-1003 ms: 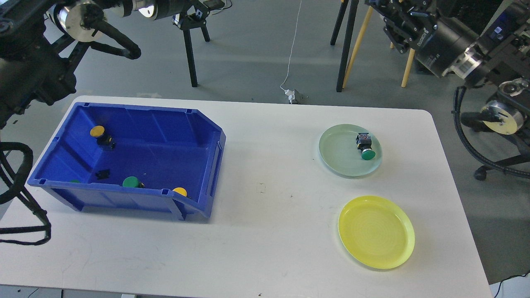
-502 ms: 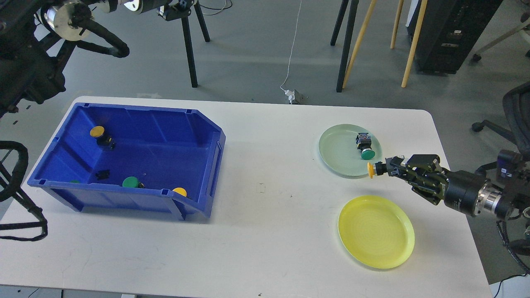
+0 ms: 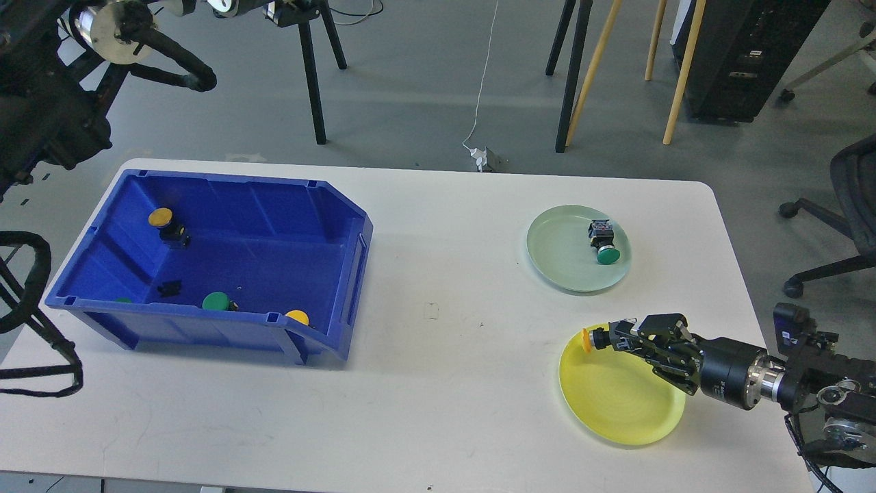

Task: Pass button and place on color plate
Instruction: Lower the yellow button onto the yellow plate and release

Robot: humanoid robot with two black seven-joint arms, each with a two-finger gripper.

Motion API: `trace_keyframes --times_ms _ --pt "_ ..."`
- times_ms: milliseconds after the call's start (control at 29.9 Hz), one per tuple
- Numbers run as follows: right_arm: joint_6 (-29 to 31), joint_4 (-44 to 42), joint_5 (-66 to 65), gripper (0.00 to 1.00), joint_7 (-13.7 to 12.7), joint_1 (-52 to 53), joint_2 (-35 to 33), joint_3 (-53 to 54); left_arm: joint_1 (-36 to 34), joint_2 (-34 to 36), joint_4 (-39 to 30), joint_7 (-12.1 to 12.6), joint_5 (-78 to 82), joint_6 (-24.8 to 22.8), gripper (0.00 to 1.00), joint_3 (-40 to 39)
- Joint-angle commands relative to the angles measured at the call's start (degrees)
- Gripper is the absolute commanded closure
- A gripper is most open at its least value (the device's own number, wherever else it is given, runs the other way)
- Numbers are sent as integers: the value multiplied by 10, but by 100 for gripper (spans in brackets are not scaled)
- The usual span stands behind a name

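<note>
My right gripper (image 3: 608,338) reaches in from the right and is shut on a yellow button (image 3: 586,339), holding it over the far left rim of the yellow plate (image 3: 616,397). A green button (image 3: 603,244) lies on the pale green plate (image 3: 561,253) behind. The blue bin (image 3: 205,260) on the left holds a yellow button (image 3: 161,218) at the back, a green button (image 3: 216,300) and another yellow button (image 3: 297,317) at the front. My left arm is raised at the top left; its gripper (image 3: 291,10) is too dark and cut off to read.
A small black part (image 3: 170,288) lies in the bin. Tripod legs (image 3: 313,75) and wooden legs (image 3: 588,68) stand on the floor behind the white table (image 3: 438,383). An office chair (image 3: 848,205) is at the right.
My right gripper has carried the yellow button down and toward me, from beside the green plate to over the yellow plate's rim. A second ago this arm was raised at the top right.
</note>
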Motion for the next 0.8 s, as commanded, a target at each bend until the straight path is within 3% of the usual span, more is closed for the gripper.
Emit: trace_keyframes --times_ms 0,201,368,669,769 --pt "2 1 2 38 -1 4 3 -7 1 -1 5 1 0 0 1 1" --pt "6 7 7 19 -1 12 -5 0 0 0 4 2 -1 0 1 2" --pt "37 6 8 10 -2 30 -37 49 0 -2 4 2 -1 0 1 0" --pt "46 -5 12 4 -3 43 -55 245 -4 -2 4 -1 -6 0 1 -4" --pt "45 -51 18 3 -34 43 -42 332 -3 -5 4 -2 -6 0 1 -22"
